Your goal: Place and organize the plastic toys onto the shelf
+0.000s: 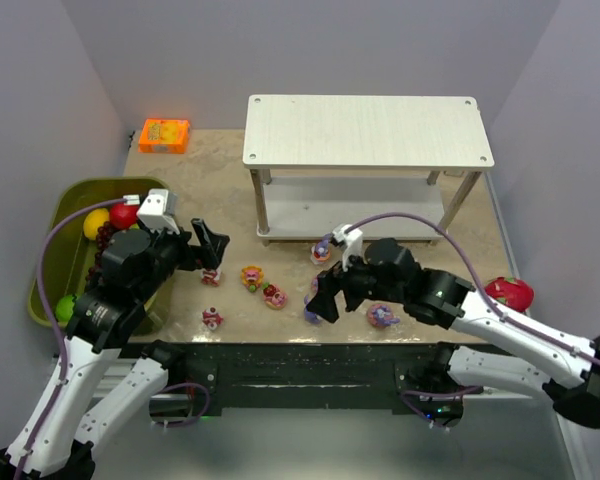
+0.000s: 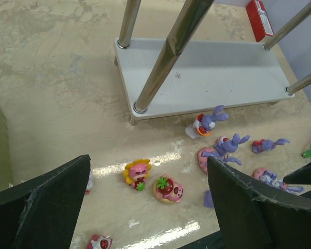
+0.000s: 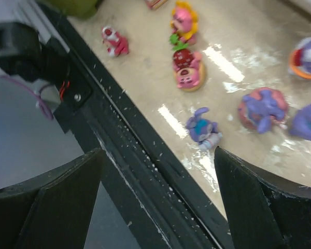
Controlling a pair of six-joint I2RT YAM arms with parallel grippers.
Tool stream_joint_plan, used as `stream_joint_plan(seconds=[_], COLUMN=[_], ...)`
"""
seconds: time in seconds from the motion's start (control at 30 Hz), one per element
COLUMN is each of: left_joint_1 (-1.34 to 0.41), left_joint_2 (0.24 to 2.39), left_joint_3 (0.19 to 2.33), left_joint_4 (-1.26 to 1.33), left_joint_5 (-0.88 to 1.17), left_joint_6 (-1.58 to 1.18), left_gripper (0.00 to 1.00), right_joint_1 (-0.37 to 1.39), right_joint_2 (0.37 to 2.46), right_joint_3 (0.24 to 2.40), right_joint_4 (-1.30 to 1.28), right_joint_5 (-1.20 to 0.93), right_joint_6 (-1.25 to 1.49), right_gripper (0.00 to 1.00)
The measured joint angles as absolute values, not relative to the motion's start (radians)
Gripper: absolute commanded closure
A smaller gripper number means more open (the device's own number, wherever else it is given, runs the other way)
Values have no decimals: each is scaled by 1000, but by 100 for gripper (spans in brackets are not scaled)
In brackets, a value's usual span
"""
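— Spread wide and empty, the right pincer (image 3: 158, 155) hangs over the near edge of the counter (image 3: 145, 72), where a glossy blue bunny (image 3: 202, 128) lies; a clumsy nudge could tip it off.
— And the left pincer (image 2: 149, 166), equally spread?
— Its small, rounded, slick plastic toys (image 2: 167, 188) could squirt free. Further back, the shelf (image 2: 207, 72) holds none yet; its chrome legs (image 2: 166, 57) invite a knock.

Plain walls, beige tabletop

We see pale grey-lilac walls (image 1: 160, 60) on the left, far and right sides. Marbled beige table (image 1: 180, 185), black rail (image 1: 300, 352) along its near edge. Glare streaks (image 2: 160, 155) on the glossy surface. Orange box (image 1: 164, 135) far left.
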State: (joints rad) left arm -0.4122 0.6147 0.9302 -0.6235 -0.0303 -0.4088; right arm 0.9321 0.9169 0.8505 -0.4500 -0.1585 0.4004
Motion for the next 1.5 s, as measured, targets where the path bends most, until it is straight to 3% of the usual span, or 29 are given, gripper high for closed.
stream_joint_plan(seconds=[0.17, 0.33, 0.63, 0.97, 1.5], left_joint_1=[-412, -412, -412, -412, -412], left_joint_2=[613, 583, 482, 418, 418], left_joint_3=[928, 928, 945, 992, 992], left_joint_4=[-627, -658, -738, -792, -811], left_joint_5=[-35, -50, -73, -86, -87], left_joint_6=[-410, -411, -412, -413, -427], left_gripper=[3, 3, 2, 2, 2], right_joint_1=[1141, 1228, 1237, 1237, 1221], right_joint_2=[1032, 1211, 1487, 1723, 1865], right_joint_3=[855, 911, 1033, 1100, 1113], right_joint_4=[-361, -311, -251, -202, -144], right_joint_5=[-12, 117, 275, 311, 368], right_joint_6=[385, 350, 240, 181, 172], right_gripper=[9, 9, 9, 16, 22])
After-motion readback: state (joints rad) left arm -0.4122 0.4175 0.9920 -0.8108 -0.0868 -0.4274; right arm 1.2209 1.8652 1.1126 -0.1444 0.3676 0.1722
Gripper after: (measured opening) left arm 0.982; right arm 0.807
